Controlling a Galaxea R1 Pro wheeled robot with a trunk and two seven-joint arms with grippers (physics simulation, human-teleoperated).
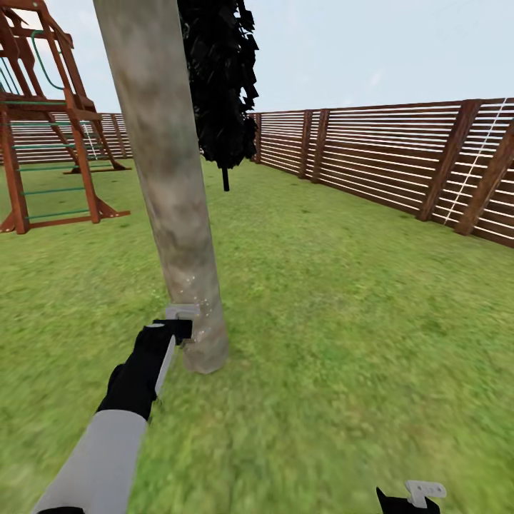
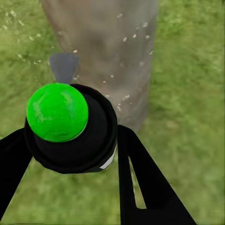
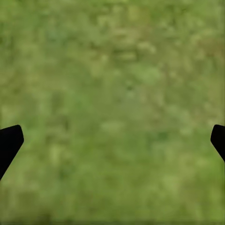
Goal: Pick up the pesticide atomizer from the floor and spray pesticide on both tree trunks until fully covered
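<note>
Atomizer [image 2: 70, 129] in left gripper [image 1: 178, 330] | speckled trunk [image 1: 171, 185] | lawn [image 1: 343, 300]

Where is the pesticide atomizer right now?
The pesticide atomizer is held in the left tool, low at the head view's left, right against the base of the near tree trunk.

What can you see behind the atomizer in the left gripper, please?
Behind the atomizer stands a tree trunk flecked with white pesticide, lawn around it. The atomizer covers part of the trunk's base.
</note>
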